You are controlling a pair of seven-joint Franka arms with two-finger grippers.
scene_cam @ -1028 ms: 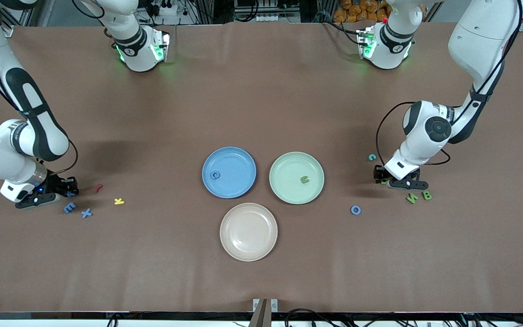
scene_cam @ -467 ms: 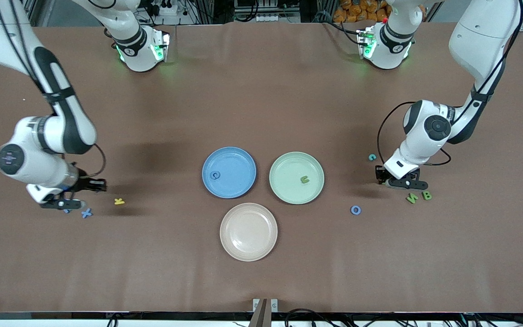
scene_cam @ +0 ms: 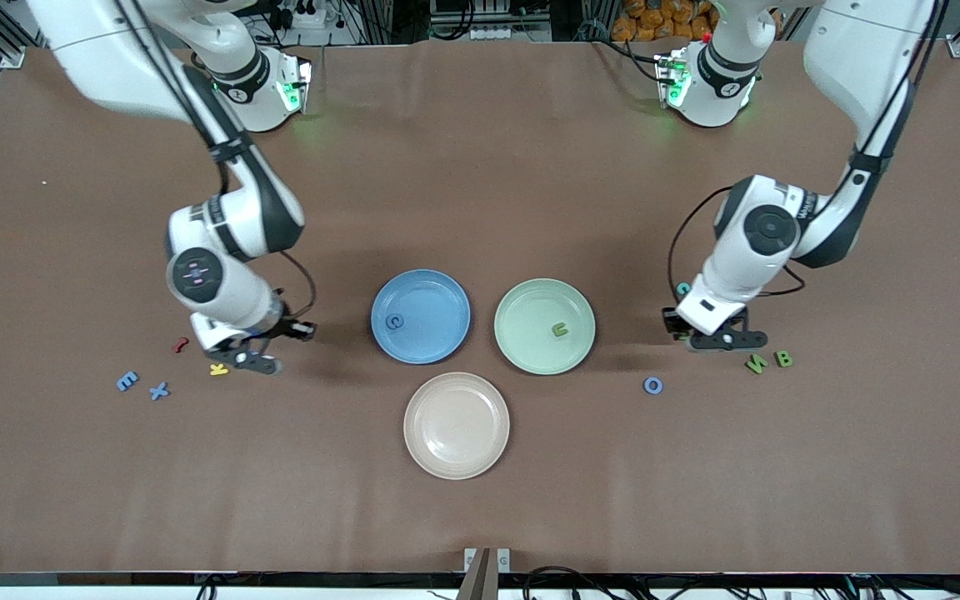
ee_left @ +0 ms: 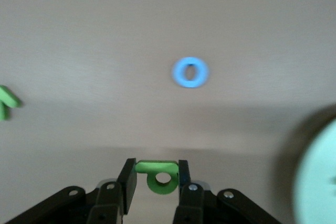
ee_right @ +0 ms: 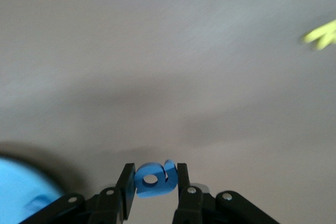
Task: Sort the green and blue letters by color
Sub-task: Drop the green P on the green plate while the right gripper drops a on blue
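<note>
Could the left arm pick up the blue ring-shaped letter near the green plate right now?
Probably not yet: the left gripper is shut on a green P-shaped letter. The blue ring-shaped letter lies unobstructed close by.

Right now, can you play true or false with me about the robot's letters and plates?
1. The left gripper pinches a green letter. True.
2. The right gripper is empty. False: it grips a blue letter.
3. The beige plate has a letter on it. False: nothing lies on it.
4. The green plate holds one green letter. True.
5. The yellow letter lies on the blue plate. False: it lies on the table.
</note>
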